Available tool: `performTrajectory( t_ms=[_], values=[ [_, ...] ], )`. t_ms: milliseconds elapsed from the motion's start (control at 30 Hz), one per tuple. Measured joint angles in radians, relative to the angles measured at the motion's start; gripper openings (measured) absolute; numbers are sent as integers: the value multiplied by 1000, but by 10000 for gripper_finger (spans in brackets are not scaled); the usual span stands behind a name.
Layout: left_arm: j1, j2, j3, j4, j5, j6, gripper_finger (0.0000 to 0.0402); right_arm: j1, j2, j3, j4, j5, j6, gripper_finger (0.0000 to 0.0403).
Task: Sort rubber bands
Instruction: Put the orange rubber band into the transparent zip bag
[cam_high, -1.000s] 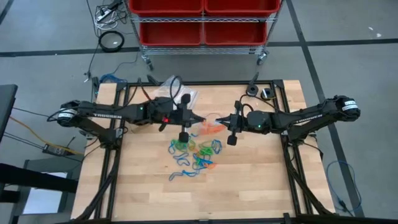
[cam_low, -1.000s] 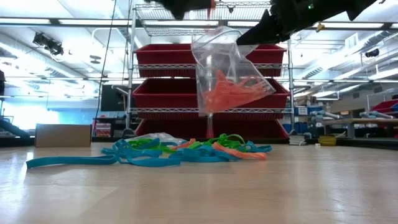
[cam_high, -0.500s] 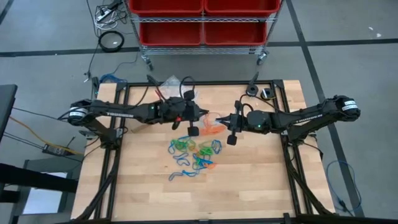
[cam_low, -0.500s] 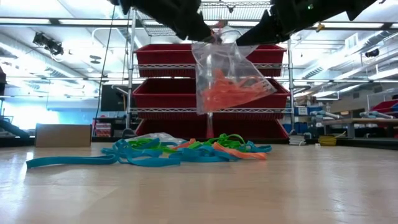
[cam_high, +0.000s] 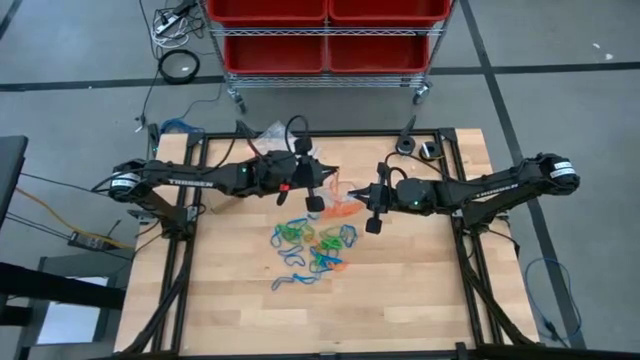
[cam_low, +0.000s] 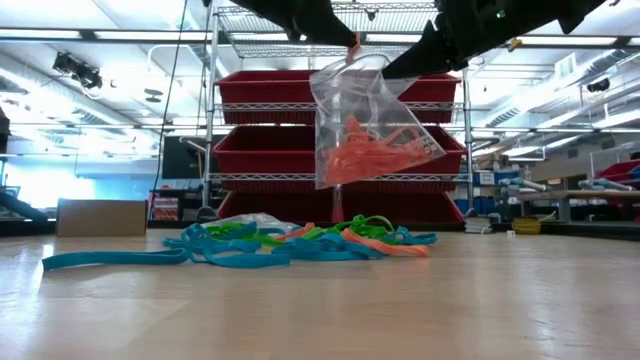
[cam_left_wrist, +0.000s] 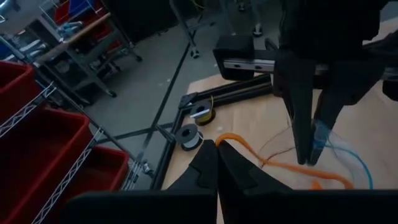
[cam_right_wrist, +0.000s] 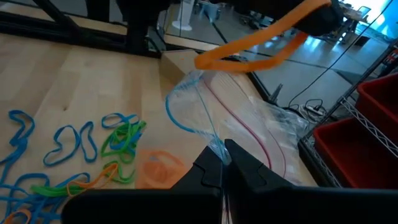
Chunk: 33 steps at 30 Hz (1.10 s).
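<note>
The left gripper (cam_high: 333, 178) is hovering just above the mouth of the clear bag (cam_low: 365, 125), its fingers clenched on a single orange band (cam_right_wrist: 261, 42) that is dangling over the opening. The bag is hanging in the air above the pile of loose bands (cam_high: 315, 245) and is already holding a bunch of orange ones. On the far side of the bag, the right gripper (cam_high: 351, 194) is pinching the bag's rim (cam_right_wrist: 214, 147) and holding it up. The step in hand looks like bagging the orange bands; next, the left fingers probably need to let go once the band is lowered inside the bag, while the right keeps the mouth open.
</note>
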Motion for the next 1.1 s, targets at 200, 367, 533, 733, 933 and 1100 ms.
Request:
performTrajectory(
  t_ms=[200,367,533,733,933,1100],
  values=[
    [1,9,1,-36,-20,3,1,0,0,0,0,0,1,0],
    [1,9,2,-16,-36,28,1,0,0,0,0,0,1,0],
    [1,9,1,-71,-32,29,1,0,0,0,0,0,2,0],
    [-7,10,1,-139,-18,25,1,0,0,0,0,0,1,0],
    [-9,10,1,-223,123,15,24,0,0,0,0,1,1,0],
    [-25,10,1,-266,166,-23,83,-1,0,0,-2,7,-2,0]
  ],
)
